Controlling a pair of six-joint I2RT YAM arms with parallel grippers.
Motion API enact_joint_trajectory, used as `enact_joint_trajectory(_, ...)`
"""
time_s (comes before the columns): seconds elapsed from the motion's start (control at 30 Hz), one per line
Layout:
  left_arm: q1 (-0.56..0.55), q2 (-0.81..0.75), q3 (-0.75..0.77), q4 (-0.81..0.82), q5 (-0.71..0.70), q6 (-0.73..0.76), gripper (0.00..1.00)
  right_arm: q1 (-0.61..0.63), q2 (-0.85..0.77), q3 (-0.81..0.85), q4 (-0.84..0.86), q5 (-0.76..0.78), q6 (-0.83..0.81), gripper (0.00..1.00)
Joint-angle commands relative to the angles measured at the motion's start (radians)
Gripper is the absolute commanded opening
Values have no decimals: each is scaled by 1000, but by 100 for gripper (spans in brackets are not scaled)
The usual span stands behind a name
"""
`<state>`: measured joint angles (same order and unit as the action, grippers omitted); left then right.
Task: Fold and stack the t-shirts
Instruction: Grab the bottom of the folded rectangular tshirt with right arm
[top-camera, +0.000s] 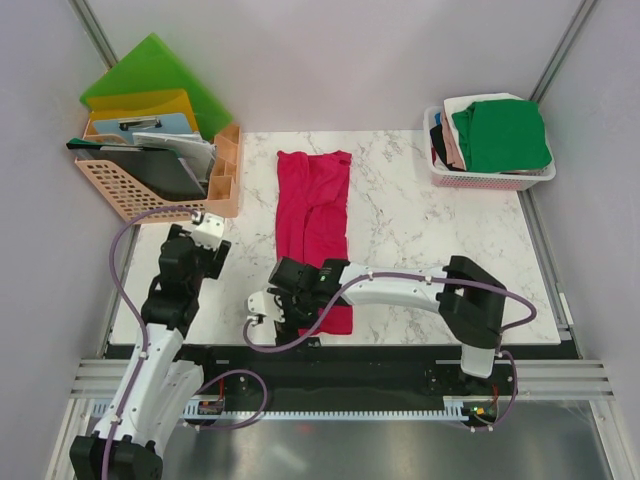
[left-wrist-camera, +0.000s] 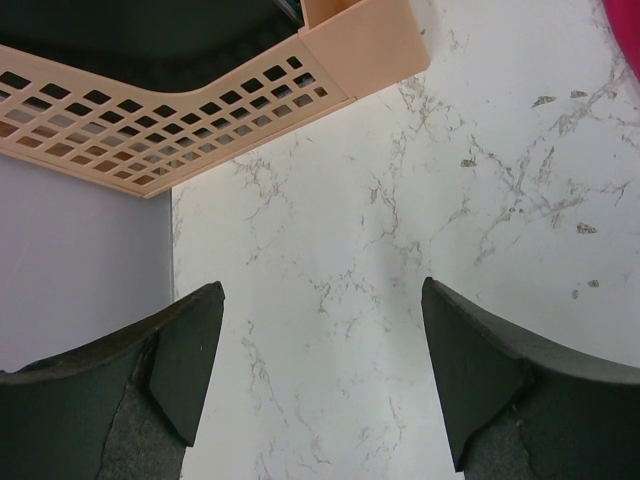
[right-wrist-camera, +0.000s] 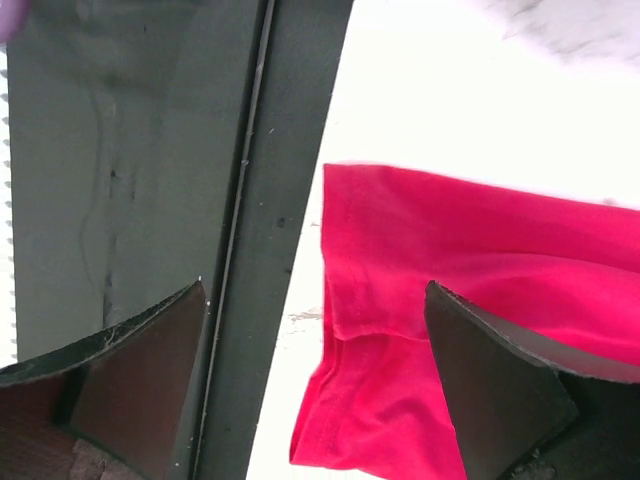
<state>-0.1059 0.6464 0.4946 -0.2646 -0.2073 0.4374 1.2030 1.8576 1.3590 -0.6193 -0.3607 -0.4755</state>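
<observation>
Mid-fold: the right hand (right-wrist-camera: 315, 295), spread above the near hem of the shirt (top-camera: 312, 205), probably pinches it next; the left hand (left-wrist-camera: 320, 300) is spread and idle.

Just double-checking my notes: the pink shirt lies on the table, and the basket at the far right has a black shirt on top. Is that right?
Not quite. The shirt on top in the basket is a green shirt, not a black one; the top view shows this. The pink shirt does lie on the table.
</observation>
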Motion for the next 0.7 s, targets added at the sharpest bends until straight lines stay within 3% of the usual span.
enact_joint_trajectory(0.0,8,-25,-10,36,16,40,87,1,-74,-30,52,43,3,98)
enact_joint_trajectory(0.67,8,-47,-25,15,37,54,86,-111,-29,-149,82,103,32,98)
